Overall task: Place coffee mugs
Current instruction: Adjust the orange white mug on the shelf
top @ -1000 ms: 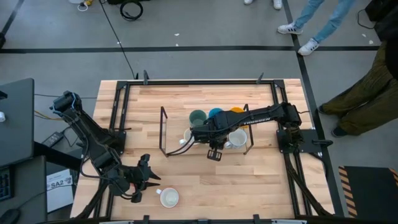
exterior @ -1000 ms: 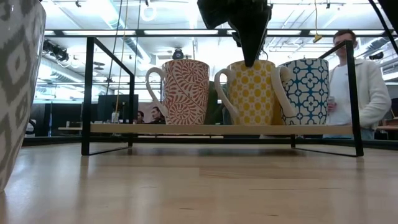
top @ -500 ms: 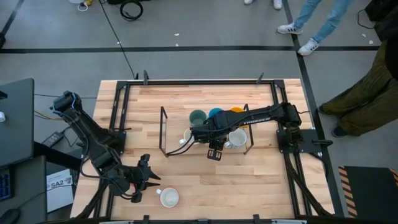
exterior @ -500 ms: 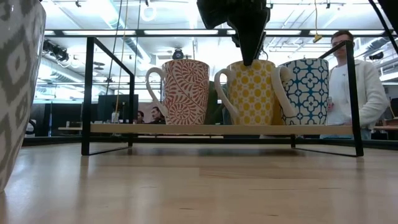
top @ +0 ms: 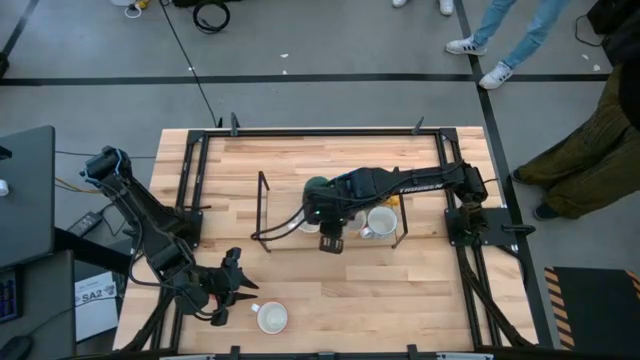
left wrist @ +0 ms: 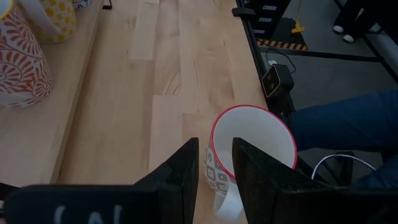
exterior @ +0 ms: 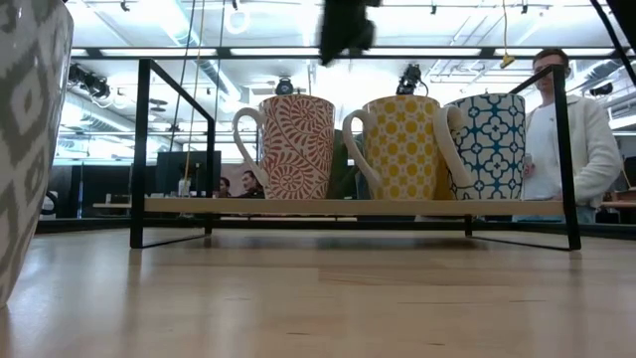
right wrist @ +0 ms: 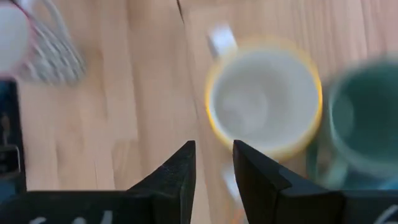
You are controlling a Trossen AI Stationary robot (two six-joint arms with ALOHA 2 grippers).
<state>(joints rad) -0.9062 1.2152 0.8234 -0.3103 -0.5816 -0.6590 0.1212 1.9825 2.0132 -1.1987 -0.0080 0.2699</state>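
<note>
Your right gripper (right wrist: 211, 165) is hovering empty, fingers slightly apart, above the gap between the yellow-dotted mug (exterior: 401, 147) and the neighbouring red-patterned mug (exterior: 296, 147); you're well clear of their rims. Left gripper (top: 238, 283), also empty and apart, is waiting near the grey-patterned mug (top: 272, 318).

left mug on rack (exterior: 295, 146): white with red-orange leaf swirls
middle mug (exterior: 400, 147): white with yellow dots
right mug (exterior: 496, 145): white with blue lattice
mug by left arm (left wrist: 250, 149): white, red rim, grey pattern
table (top: 400, 290): pale wood
rack (exterior: 144, 149): black frame
</note>
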